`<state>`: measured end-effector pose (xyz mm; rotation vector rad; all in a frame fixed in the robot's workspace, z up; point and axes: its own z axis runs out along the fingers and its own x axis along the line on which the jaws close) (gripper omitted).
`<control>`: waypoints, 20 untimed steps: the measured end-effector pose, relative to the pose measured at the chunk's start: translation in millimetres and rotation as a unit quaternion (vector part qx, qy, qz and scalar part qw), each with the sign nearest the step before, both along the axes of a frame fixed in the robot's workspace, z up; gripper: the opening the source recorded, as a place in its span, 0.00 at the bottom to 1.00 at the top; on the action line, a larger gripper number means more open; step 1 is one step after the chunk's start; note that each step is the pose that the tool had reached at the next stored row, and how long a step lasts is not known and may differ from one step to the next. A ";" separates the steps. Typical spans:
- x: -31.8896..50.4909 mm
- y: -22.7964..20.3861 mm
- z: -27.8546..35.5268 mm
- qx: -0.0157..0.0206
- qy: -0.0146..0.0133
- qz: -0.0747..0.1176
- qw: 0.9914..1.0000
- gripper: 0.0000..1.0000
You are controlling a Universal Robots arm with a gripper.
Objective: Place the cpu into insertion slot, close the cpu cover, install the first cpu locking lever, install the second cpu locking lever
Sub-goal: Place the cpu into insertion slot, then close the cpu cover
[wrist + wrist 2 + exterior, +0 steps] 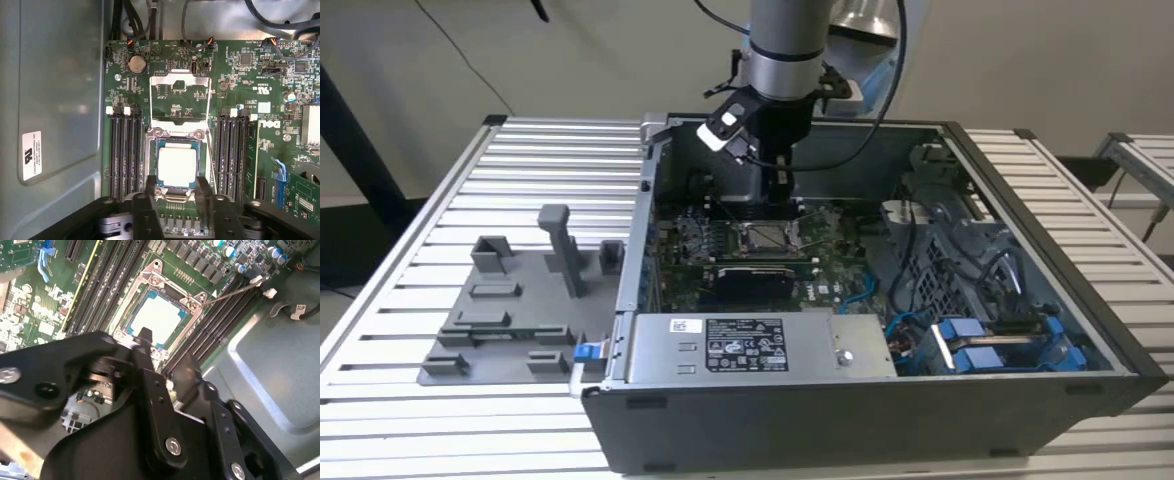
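Note:
The cpu (177,168) lies flat in the insertion slot (151,150), its pale metal top facing up; it also shows in the second wrist view as the cpu (157,315). The cpu cover (175,129) stands swung open beyond the slot, green board showing through its cut-out. A thin locking lever (234,290) sticks out from a corner of the slot, unlatched. My gripper (176,184) is open, its two black fingers standing apart at the near edge of the slot with nothing between them. In the exterior view my gripper (781,192) hangs just above the insertion slot (765,238).
Black memory slots (124,155) flank the socket on both sides. The open computer case (1067,290) walls in the board, with a power supply (747,345) in front and blue cables (987,345) at the exterior view's right. A grey fixture plate (507,320) lies outside the case.

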<state>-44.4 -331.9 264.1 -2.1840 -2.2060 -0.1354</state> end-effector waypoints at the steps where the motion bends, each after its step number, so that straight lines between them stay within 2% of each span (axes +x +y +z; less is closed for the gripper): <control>1: 0.0 0.0 0.0 0.000 0.000 0.000 1.000 0.41; 3: 0.0 0.0 0.0 0.000 0.000 0.000 1.000 0.29; 4: 0.0 0.0 0.0 0.000 0.000 0.000 1.000 0.29; 6: 0.0 0.0 0.0 0.000 0.000 0.000 1.000 0.18; 7: 0.0 0.0 0.0 0.000 0.000 0.000 1.000 0.18; 8: 0.0 0.0 0.0 0.000 0.000 0.000 1.000 0.11; 13: 0.3 0.0 0.1 0.000 0.001 0.000 1.000 0.11; 14: 2.3 -0.1 0.1 0.000 0.003 0.000 1.000 0.11; 15: 3.6 -0.2 0.2 0.000 0.003 0.000 1.000 0.11; 18: 7.7 -0.1 0.1 0.000 0.003 0.000 1.000 0.11; 20: 14.0 -0.1 0.1 0.001 0.003 0.000 1.000 0.11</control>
